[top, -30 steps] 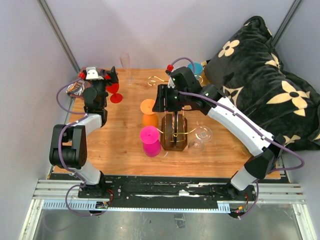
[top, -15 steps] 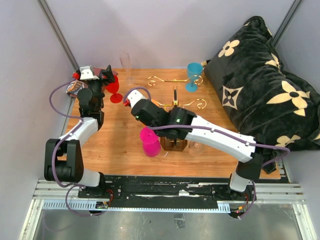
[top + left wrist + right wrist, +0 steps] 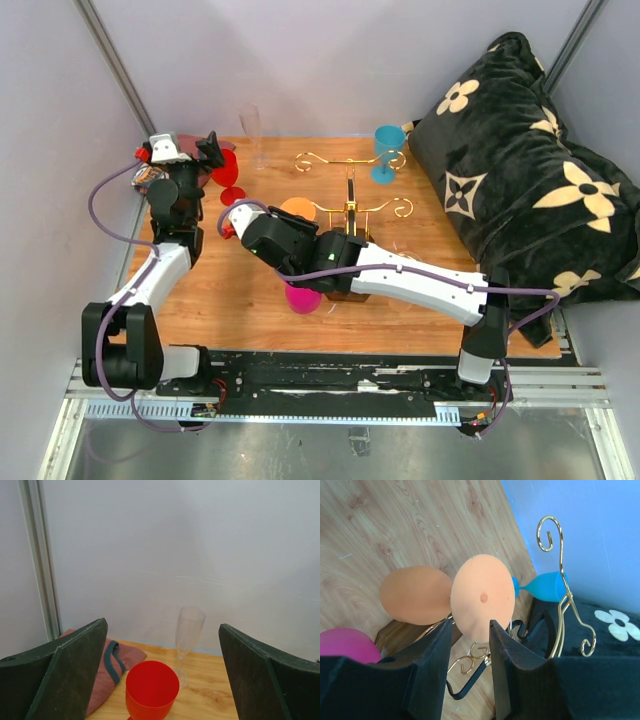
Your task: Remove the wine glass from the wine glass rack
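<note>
Wood table (image 3: 230,275), rack (image 3: 350,203) mid. Right gripper (image 3: 470,630) barely apart in front of orange glass (image 3: 482,597) foot, likely for the lift; grip unclear. Left gripper (image 3: 162,625) spread wide, parked far left.

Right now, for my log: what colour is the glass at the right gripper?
Orange wine glass; best in right wrist view.

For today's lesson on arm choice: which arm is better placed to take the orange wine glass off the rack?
Right. The right gripper frames the orange wine glass on the rack; the left gripper is open far off, facing a red glass.
</note>
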